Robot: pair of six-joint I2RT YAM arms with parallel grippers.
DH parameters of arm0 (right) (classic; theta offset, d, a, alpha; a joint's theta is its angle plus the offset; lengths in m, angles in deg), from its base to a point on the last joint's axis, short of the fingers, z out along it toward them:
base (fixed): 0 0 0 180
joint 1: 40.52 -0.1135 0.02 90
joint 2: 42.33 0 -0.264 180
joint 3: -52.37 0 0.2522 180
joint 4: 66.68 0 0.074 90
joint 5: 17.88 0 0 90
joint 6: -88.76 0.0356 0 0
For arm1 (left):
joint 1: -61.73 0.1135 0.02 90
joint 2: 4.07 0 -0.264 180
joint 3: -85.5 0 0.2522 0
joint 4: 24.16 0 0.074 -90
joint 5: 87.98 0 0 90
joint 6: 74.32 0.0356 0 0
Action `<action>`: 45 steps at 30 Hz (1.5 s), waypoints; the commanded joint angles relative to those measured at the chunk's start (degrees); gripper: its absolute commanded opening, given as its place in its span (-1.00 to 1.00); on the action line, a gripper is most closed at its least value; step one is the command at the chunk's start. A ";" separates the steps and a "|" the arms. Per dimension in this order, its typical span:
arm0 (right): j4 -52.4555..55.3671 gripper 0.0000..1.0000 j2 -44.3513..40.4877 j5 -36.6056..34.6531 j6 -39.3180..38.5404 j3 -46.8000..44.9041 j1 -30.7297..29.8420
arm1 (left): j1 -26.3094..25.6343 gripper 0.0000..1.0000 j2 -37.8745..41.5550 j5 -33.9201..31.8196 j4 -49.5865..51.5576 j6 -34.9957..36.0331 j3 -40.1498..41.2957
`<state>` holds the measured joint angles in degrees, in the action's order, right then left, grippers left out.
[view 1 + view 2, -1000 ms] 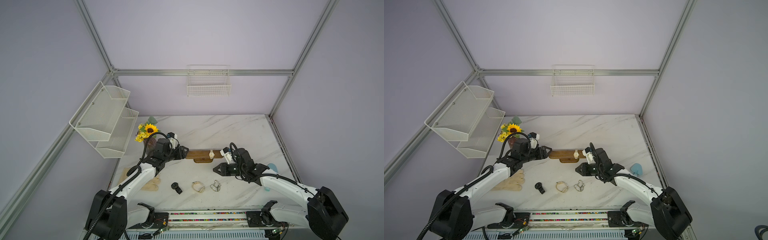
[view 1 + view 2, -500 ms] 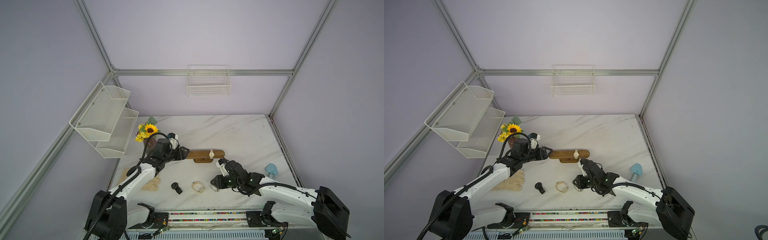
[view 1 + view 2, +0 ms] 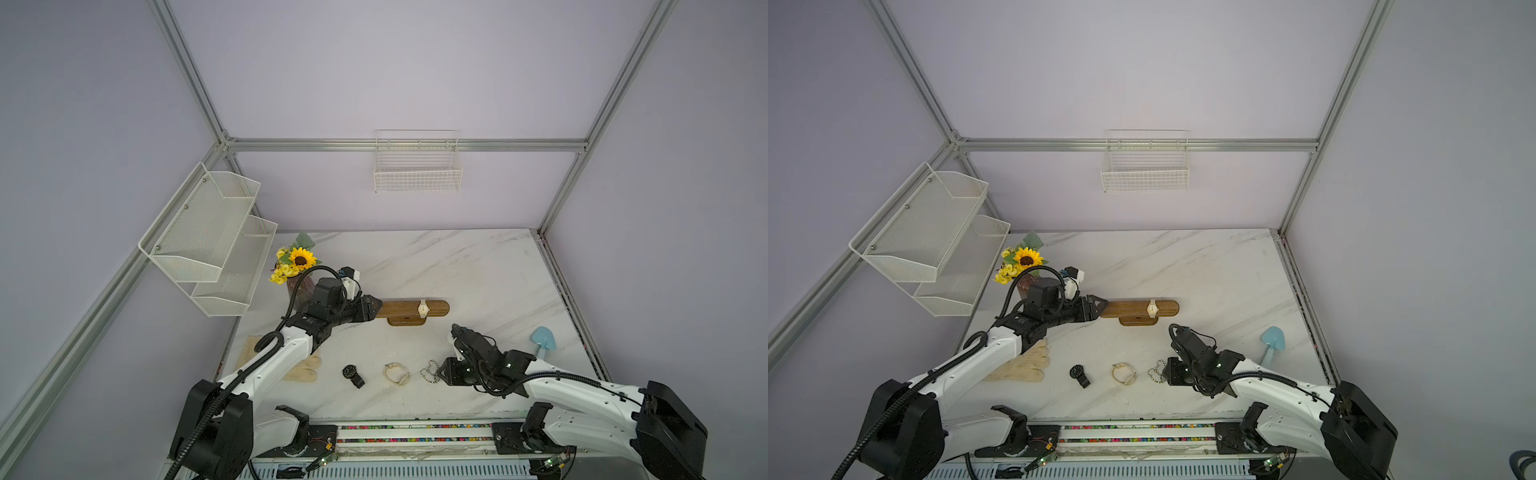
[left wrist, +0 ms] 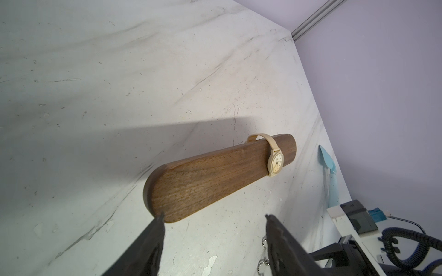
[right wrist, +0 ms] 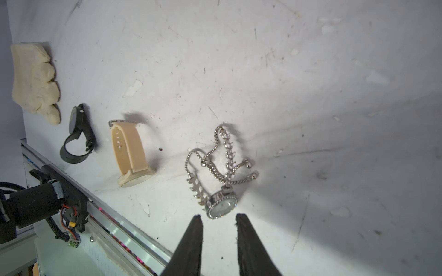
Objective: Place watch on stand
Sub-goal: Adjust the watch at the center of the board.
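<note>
A cream watch (image 3: 423, 308) sat strapped around the wooden stand (image 3: 397, 308), near its right end. The left claw (image 4: 214, 216) stood wide at the stand's left end, gripping nothing. In front of the stand, the right claw (image 5: 218, 215), narrowly parted and empty, had its tips just beside a silver chain watch (image 5: 222, 206) lying on the table (image 3: 457, 270).
</note>
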<state>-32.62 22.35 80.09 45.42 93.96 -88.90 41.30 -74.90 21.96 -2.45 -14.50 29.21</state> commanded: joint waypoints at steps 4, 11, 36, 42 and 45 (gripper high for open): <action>-2.98 -0.45 5.02 -1.48 -0.94 2.49 0.73 | -0.67 0.32 -0.53 1.06 -0.66 2.05 -3.24; -5.37 -0.44 3.25 3.08 -1.87 1.47 5.72 | -0.65 0.32 -0.77 0.63 -0.54 2.53 -3.24; -16.14 -0.36 13.45 11.39 -3.79 0.14 8.39 | -0.66 0.32 -2.14 -0.08 -0.40 2.84 -3.02; -17.22 -0.48 13.54 10.40 -3.51 -0.45 8.40 | -0.64 0.32 -2.20 -0.09 -0.39 3.06 -3.01; -17.22 -0.58 13.31 10.23 -3.35 -0.46 8.42 | -0.67 0.32 -2.34 -0.04 -0.39 2.96 -3.10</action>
<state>-48.36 35.69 91.06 41.64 94.03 -80.68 40.95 -77.26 21.94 -2.08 -12.60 29.21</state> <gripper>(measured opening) 0.214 0.660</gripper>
